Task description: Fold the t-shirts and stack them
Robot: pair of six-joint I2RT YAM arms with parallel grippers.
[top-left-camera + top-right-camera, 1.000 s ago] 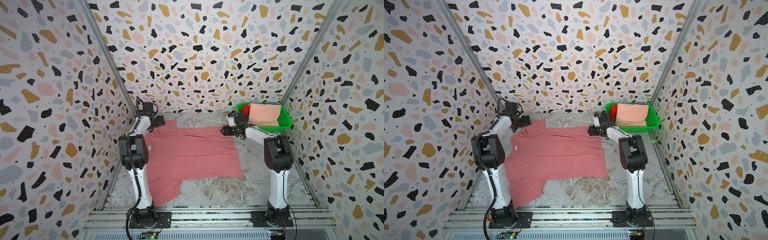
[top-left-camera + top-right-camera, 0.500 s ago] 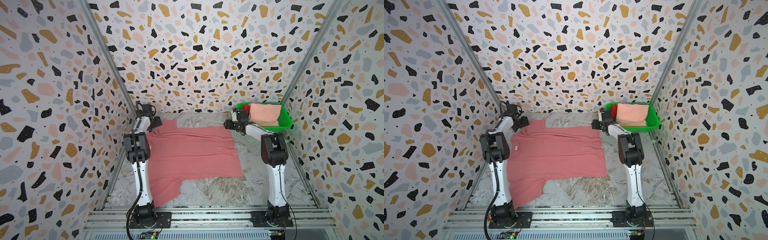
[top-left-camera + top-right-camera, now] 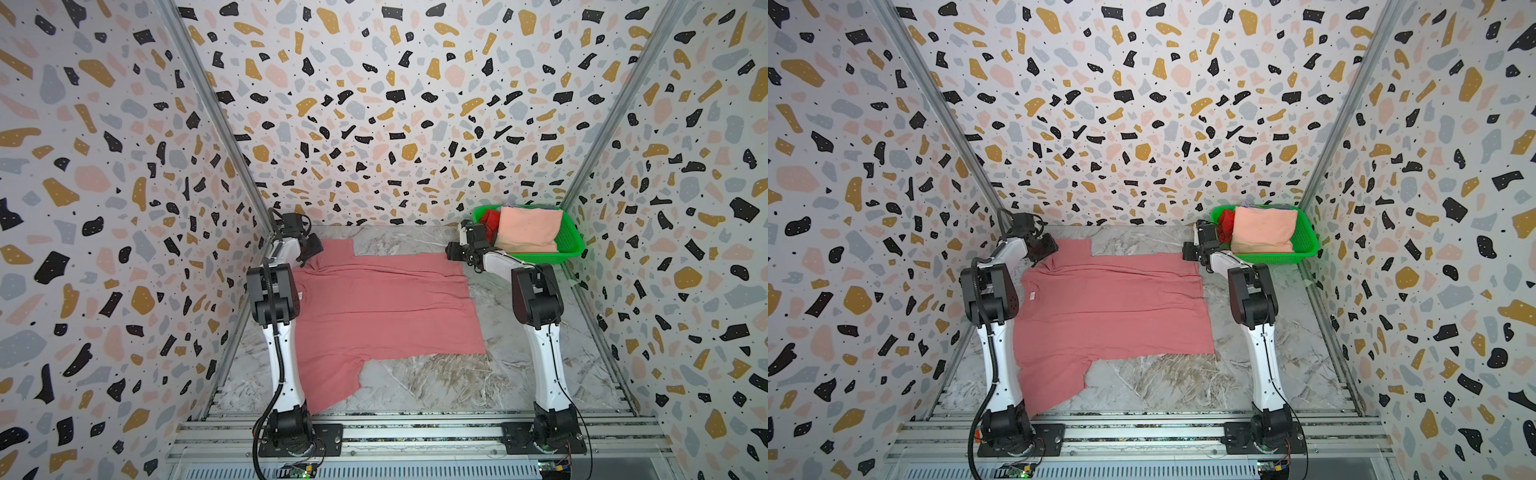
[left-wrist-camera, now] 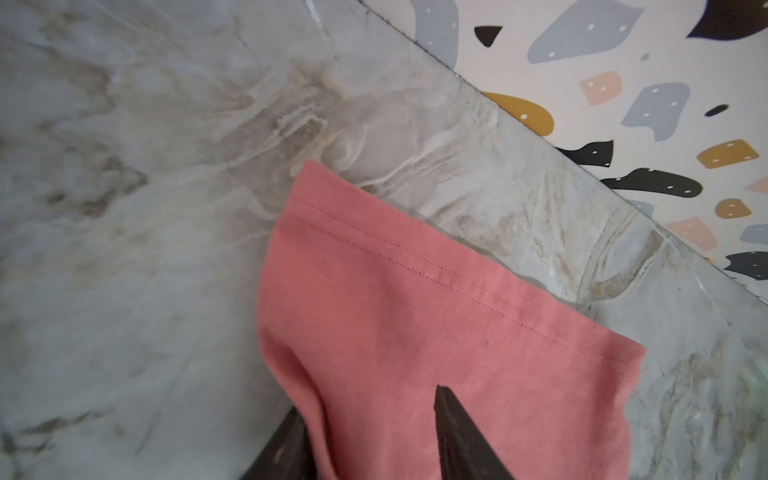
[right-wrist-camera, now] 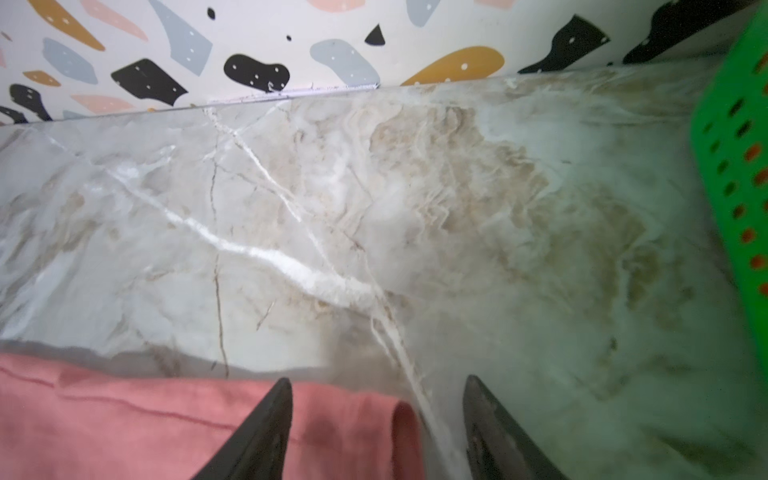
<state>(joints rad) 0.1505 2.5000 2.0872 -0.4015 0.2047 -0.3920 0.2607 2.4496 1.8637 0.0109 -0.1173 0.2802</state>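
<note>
Spread flat on the desk point(image 3: 436, 386): rose-pink t-shirt point(image 3: 374, 307), long axis running across, collar end toward the left edge, hem toward the right, one sleeve pointing at the far edge and the other at the near edge. Far-left corner: left pincer point(image 4: 368, 399) sits low over the far sleeve, jaws apart, a ridge of sleeve cloth between them, not pinched as far as I can see. At the shirt's far hem corner: right pincer point(image 5: 378, 379), also low and released, one finger over cloth, the other over bare marble. From both pincers the shirt's body lies toward the near edge, so a fold would likely draw that way. Each arm is nearest its own corner. Far-right corner: green basket point(image 3: 571, 249), just beside the right pincer, holds the peach t-shirt point(image 3: 528, 230) and red t-shirt point(image 3: 489, 218). Basket and back wall point(image 3: 374, 124) crowd any lift there.
</note>
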